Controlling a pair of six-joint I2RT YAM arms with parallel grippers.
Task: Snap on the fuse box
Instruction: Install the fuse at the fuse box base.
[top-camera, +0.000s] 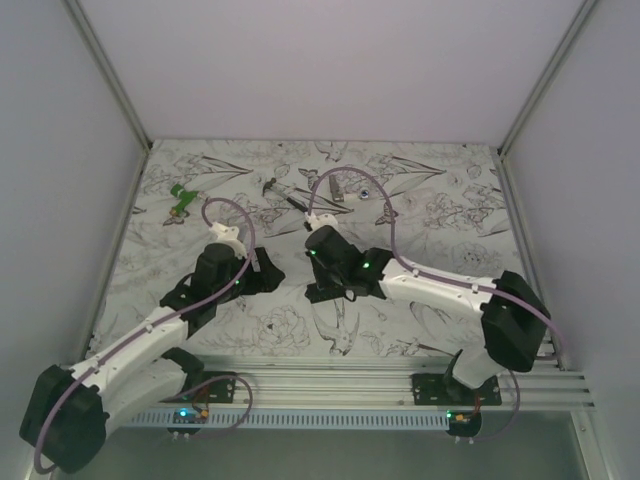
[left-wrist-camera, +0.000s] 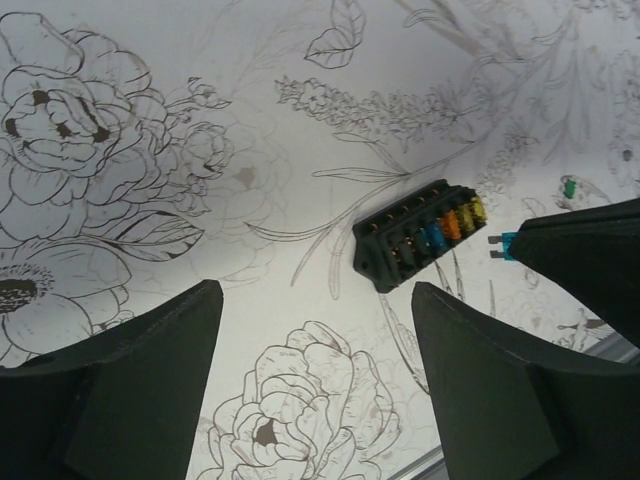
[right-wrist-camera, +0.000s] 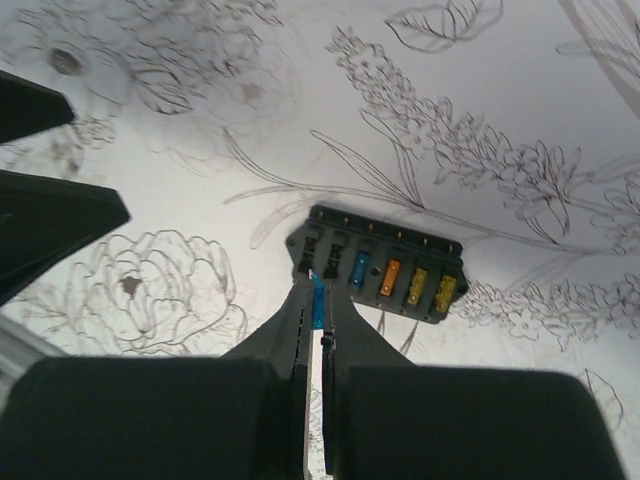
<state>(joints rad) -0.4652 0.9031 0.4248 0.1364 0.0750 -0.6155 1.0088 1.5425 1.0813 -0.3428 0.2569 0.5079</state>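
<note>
Green plastic piece: lies far left on your floral table.
Your left gripper: jaws spread wide, holding nothing, above the table.
Fuse box: flat on the table between your two grippers, coloured fuses facing up.
Your right gripper: pinched on a blue fuse, in the air above the table.

The small flat black rectangular fuse box is moulded plastic, matt with a faint sheen; the small blue fuse looks like translucent plastic. The desk wears a smooth, matt, flower-printed white covering.
</note>
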